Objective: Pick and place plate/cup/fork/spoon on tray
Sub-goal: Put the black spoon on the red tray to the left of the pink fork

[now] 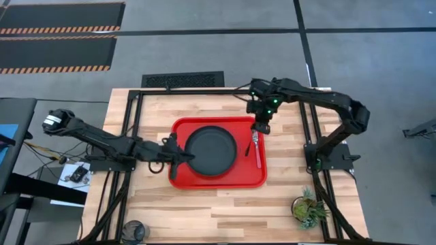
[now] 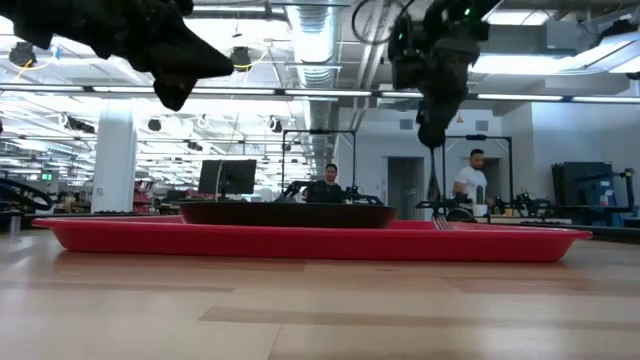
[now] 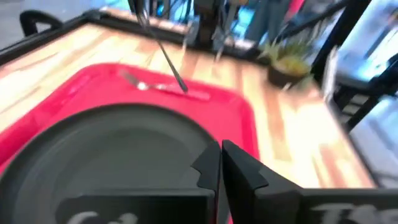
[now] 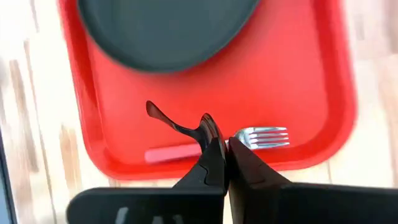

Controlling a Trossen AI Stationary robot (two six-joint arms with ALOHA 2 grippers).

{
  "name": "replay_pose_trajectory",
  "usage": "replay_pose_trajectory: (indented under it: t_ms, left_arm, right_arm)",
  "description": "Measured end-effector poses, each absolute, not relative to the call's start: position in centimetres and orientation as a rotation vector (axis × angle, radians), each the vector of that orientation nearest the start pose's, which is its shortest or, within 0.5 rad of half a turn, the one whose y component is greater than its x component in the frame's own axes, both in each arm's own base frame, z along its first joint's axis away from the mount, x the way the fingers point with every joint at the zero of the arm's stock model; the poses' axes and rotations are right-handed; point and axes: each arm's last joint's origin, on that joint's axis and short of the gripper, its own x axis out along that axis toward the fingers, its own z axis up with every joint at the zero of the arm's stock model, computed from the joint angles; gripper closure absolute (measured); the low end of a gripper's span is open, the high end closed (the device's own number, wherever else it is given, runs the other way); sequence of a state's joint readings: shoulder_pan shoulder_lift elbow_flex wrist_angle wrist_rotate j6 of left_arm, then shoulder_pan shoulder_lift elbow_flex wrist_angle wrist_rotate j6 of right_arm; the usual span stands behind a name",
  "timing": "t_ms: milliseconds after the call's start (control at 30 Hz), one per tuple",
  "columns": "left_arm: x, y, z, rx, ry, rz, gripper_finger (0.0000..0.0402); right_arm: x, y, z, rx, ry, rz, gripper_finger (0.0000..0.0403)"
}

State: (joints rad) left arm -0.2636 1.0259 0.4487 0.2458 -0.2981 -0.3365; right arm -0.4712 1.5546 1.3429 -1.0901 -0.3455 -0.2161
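Tray (image 1: 216, 178): table centre, holding plate (image 1: 212, 151) and fork (image 1: 257, 151). Right gripper (image 1: 259, 128): fingers clamped on spoon (image 4: 180, 127), above fork. Left gripper (image 1: 182, 158): fingers together, at plate's left rim.

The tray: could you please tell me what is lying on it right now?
On the red tray lie the dark plate and the red-handled fork. The right claw holds the spoon above the fork. Whatever lies under the plate is hidden.

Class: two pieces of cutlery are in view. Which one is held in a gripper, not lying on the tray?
The thin dark spoon, pinched in the right gripper. The red-handled silver-tined fork lies flat on the bright red plastic tray.
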Motion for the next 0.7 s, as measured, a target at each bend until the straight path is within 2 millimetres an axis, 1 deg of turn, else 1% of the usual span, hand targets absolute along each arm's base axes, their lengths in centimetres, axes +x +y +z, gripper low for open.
replay_pose_trajectory:
  t_ms: [67, 167, 367, 533, 700]
  left_arm:
    - [20.2, -4.1, 21.5, -0.26, 0.273, 0.073, 0.0396]
    - [19.7, -3.4, 21.3, -0.263, 0.268, 0.085, 0.0397]
    - [19.6, -3.0, 21.3, -0.265, 0.266, 0.099, 0.04]
    - [19.6, -2.9, 21.3, -0.263, 0.265, 0.101, 0.0401]
    - [19.6, -2.9, 21.3, -0.263, 0.265, 0.105, 0.0401]
  right_arm:
    - [27.0, -12.5, 27.3, 0.308, 1.203, 0.083, 0.0392]
    - [27.5, -12.9, 25.6, 0.295, 1.259, 0.135, 0.0392]
    - [28.9, -13.6, 22.9, 0.261, 1.295, 0.212, 0.0392]
    - [29.6, -13.9, 21.2, 0.266, 1.321, 0.27, 0.0392]
    - [30.0, -14.1, 20.0, 0.266, 1.338, 0.302, 0.0386]
